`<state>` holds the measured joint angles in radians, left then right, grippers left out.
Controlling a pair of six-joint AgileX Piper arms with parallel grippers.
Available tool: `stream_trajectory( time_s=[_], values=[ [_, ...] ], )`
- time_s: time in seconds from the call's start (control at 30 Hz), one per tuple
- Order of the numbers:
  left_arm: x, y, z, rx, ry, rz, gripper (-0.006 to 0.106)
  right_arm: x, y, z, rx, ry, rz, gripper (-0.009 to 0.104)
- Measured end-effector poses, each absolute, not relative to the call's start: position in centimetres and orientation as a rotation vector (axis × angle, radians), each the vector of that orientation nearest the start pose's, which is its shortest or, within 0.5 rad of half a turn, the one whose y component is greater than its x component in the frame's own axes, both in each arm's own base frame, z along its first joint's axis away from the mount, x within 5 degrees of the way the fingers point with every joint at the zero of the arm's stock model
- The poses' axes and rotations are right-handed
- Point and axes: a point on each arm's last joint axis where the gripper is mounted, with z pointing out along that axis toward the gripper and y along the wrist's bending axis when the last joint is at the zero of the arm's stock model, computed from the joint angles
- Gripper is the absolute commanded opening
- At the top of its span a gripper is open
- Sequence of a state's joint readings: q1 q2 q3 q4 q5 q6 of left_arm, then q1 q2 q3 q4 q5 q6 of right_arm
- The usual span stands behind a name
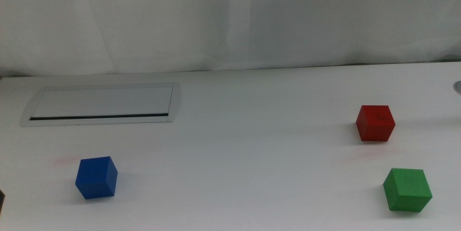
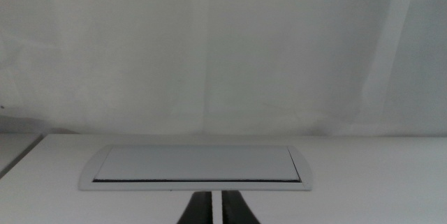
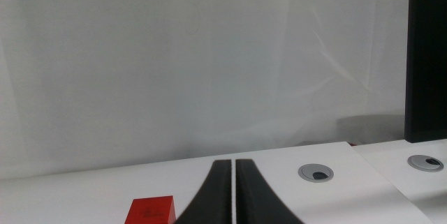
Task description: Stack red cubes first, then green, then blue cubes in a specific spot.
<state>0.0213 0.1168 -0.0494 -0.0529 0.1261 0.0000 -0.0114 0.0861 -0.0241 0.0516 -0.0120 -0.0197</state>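
Observation:
In the middle view the red cube (image 1: 375,123) sits at the right of the white table. The green cube (image 1: 407,189) lies nearer the front, just right of it. Far to the left stands the blue cube (image 1: 96,178), alone. Nothing marks the specific spot on the plain tabletop. My right gripper (image 3: 234,162) is shut and holds nothing; the red cube (image 3: 150,210) shows low beside its jaws. Facing the silver-framed panel (image 2: 195,167), my left gripper (image 2: 218,196) is shut and holds nothing. Only the tip of my left gripper reaches into the middle view.
The flat silver-framed panel (image 1: 101,103) lies at the back left. A grey cable grommet (image 3: 316,173) is set in the table near the right edge, with a second one (image 3: 424,162) beyond it. A white curtain hangs behind the table.

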Motion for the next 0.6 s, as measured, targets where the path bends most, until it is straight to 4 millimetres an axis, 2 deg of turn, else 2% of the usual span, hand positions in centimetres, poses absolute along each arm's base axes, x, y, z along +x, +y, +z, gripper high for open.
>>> stream_trajectory(
  time_s=[0.1,0.17,0.2,0.23,0.3,0.33,0.6],
  values=[
    [6.46,0.07,21.01,-0.051,1.692,-0.024,0.004,6.3,-0.08,21.7,0.034,1.537,0.016,0.022],
    [6.45,0.07,20.94,-0.05,1.699,-0.024,0.015,6.3,-0.08,21.74,0.041,1.533,0.023,0.048],
    [6.45,0.06,20.93,-0.052,1.701,-0.026,0.034,6.3,-0.08,21.8,0.07,1.525,0.054,0.075],
    [6.45,0.06,20.93,-0.057,1.701,-0.03,0.048,6.3,-0.08,21.84,0.087,1.52,0.071,0.088],
    [6.45,0.06,20.93,-0.083,1.7,-0.053,0.081,6.29,-0.09,21.9,0.109,1.512,0.095,0.103],
    [6.45,0.07,20.96,-0.096,1.695,-0.065,0.093,6.29,-0.09,21.95,0.116,1.507,0.102,0.103],
    [6.48,0.08,21.18,-0.132,1.669,-0.097,0.091,6.27,-0.1,22.18,0.14,1.479,0.129,0.103]
  ],
)
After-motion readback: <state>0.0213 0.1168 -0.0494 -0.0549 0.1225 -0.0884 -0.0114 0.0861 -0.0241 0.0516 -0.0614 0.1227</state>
